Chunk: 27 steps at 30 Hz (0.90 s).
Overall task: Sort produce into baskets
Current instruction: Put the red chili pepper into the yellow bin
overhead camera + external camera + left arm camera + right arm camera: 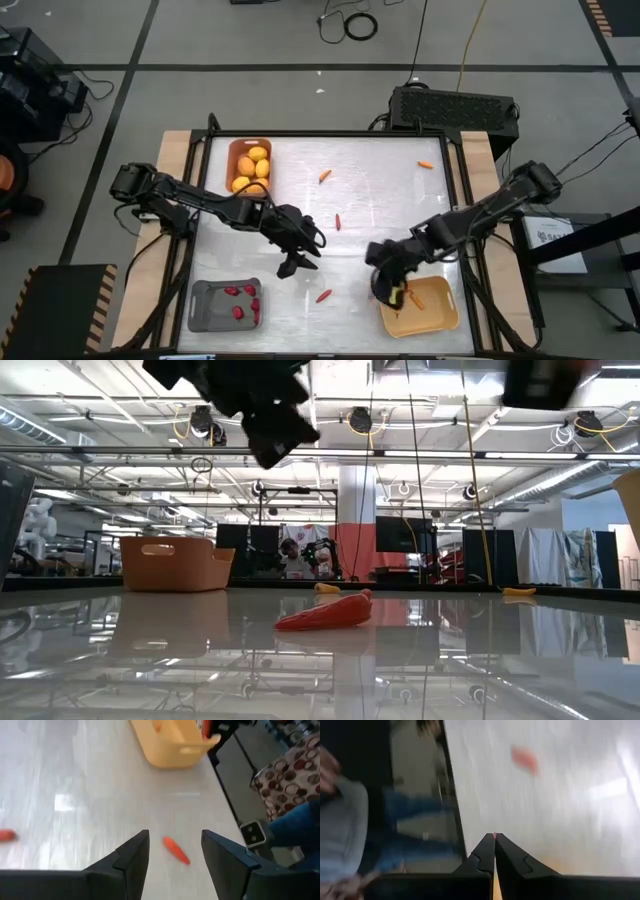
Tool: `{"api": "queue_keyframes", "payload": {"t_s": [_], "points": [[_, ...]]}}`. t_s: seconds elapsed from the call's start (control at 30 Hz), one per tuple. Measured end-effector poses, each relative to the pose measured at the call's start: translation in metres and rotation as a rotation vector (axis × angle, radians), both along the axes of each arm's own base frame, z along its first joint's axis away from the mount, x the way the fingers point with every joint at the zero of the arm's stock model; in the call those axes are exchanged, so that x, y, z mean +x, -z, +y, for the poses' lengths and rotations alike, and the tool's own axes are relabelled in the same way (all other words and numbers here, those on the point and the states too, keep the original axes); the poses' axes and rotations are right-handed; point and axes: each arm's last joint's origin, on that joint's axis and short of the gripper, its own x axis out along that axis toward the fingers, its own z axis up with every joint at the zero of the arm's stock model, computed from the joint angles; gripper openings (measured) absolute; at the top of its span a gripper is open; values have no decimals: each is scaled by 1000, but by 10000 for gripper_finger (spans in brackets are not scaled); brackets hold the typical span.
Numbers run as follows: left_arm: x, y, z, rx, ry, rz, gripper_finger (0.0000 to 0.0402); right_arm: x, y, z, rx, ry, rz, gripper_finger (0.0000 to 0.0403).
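My left gripper (296, 262) hangs open above the table's middle. A red chilli (176, 850) lies on the table just beyond its fingers, untouched; it also shows as the red chilli (323, 296) from above. My right gripper (390, 290) is shut over the left rim of the yellow basket (420, 308), which holds an orange carrot stick (416, 298). The orange-brown basket (250, 165) at the far left holds lemons. Plump dark-red pieces of produce lie in the grey basket (225, 304) at the near left. A second chilli (338, 222) lies mid-table.
Two loose carrot sticks lie far on the table, one (325, 176) near the orange-brown basket and one (425, 164) at the far right. A person in blue clothing (410, 830) stands beyond the table's near right side. Bare tabletop lies between the arms.
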Motion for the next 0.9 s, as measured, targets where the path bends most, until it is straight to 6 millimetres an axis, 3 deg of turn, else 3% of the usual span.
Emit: {"api": "queue_keyframes", "payload": {"t_s": [0.2,0.33,0.6,0.9], "points": [[-4,7,2,39,-33,79,187,-33,9,17,37,20,317,0],[-8,12,4,91,-80,140,187,-47,11,29,39,34,413,0],[-11,15,6,133,-115,183,187,-59,14,35,25,127,510,18],[-11,17,10,173,-280,207,187,-60,15,32,-21,200,496,90]]}}
